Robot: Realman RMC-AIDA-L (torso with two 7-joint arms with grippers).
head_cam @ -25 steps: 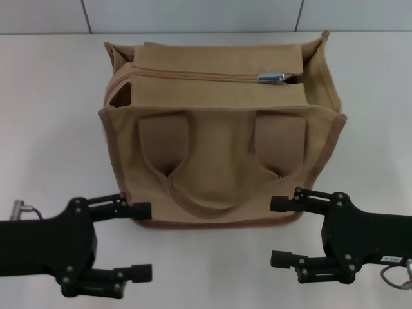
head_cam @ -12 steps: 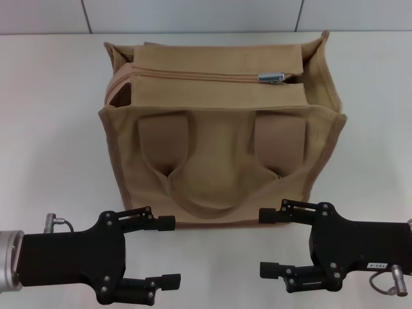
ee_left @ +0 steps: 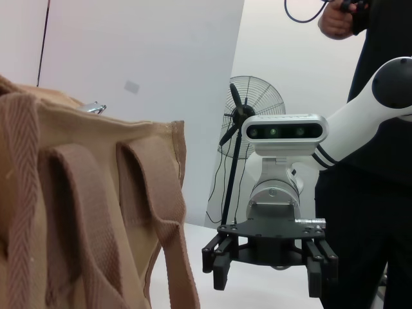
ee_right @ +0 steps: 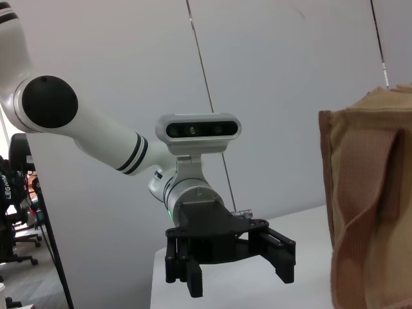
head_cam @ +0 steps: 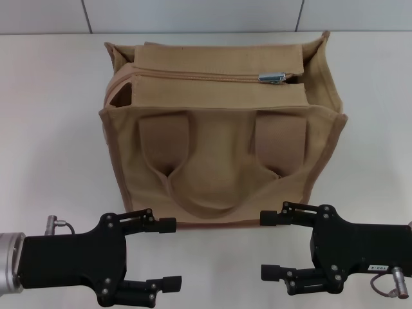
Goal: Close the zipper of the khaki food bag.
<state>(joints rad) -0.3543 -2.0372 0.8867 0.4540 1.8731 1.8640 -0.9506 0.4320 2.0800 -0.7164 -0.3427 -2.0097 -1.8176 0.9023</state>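
The khaki food bag (head_cam: 219,138) stands upright on the table's middle, with its two handle straps hanging down its front face. The zipper (head_cam: 193,74) runs along its top, with the silver slider (head_cam: 271,78) near the right end. A dark gap shows at the top's left end. My left gripper (head_cam: 168,253) is open, low in front of the bag's lower left corner. My right gripper (head_cam: 265,245) is open in front of the lower right corner. Neither touches the bag. The bag (ee_left: 84,212) and slider (ee_left: 95,108) show in the left wrist view.
The white table (head_cam: 51,129) extends on both sides of the bag, with a tiled wall (head_cam: 193,13) behind it. In the left wrist view a standing fan (ee_left: 248,109) and a person (ee_left: 367,193) are beyond the table.
Both grippers have moved inward toward the bag's front middle over the last second, then nearly stopped. The bag and the slider have not moved.
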